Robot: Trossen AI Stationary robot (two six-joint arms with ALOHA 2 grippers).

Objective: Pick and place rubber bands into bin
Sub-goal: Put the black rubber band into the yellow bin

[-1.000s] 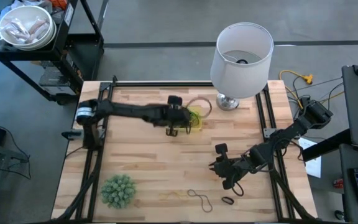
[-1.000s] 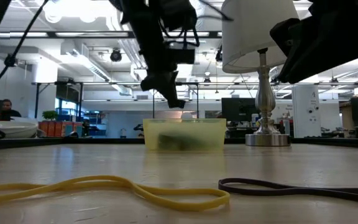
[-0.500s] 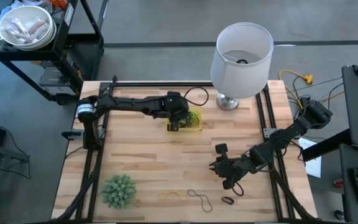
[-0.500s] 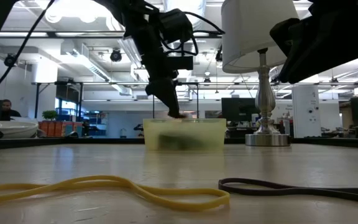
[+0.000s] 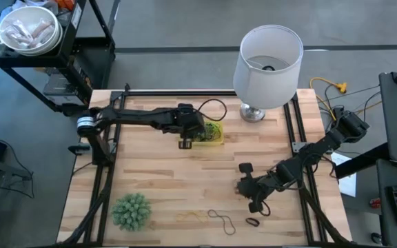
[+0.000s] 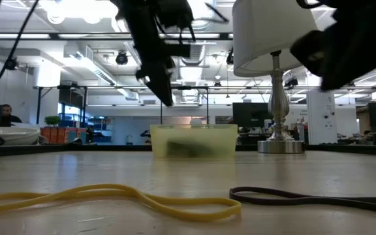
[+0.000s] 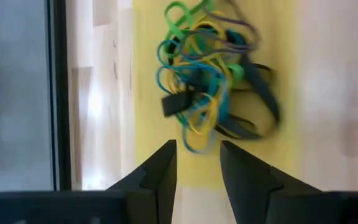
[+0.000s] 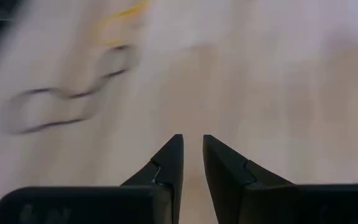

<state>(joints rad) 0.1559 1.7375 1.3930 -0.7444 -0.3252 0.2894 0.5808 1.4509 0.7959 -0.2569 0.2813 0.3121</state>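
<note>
The left gripper (image 5: 187, 142) hovered just left of centre in the upper half of the high view, over the left edge of the bin (image 5: 217, 140), fingers parted with a clear gap between them and nothing held. In the left wrist view the same gripper (image 7: 197, 163) showed its two dark fingers (image 7: 160, 171) apart above the yellow floor of the bin (image 7: 148, 93), where a tangled heap of rubber bands (image 7: 207, 78) in green, yellow, blue-green and dark tones lay. In the low view the left gripper (image 6: 162, 91) hung above and just left of the bin (image 6: 193, 141), not touching it. The right gripper (image 5: 245, 187) sat at lower right of centre in the high view, above bare wood; in the right wrist view (image 8: 192, 155) its fingers stood narrowly apart with only a slim gap, and empty. Loose rubber bands remained on the table (image 5: 150, 179) near the lower edge of the high view: a yellow band (image 5: 195, 216), a thin dark band (image 5: 221, 219) beside it, and a small black band (image 5: 252, 222) to the right. In the low view the yellow band (image 6: 109, 196) and the dark band (image 6: 312, 198) lay flat in the foreground. A white lamp (image 5: 268, 62) stood at upper right, its metal base near the bin, and a spiky green ball (image 5: 131, 210) rested at lower left.
</note>
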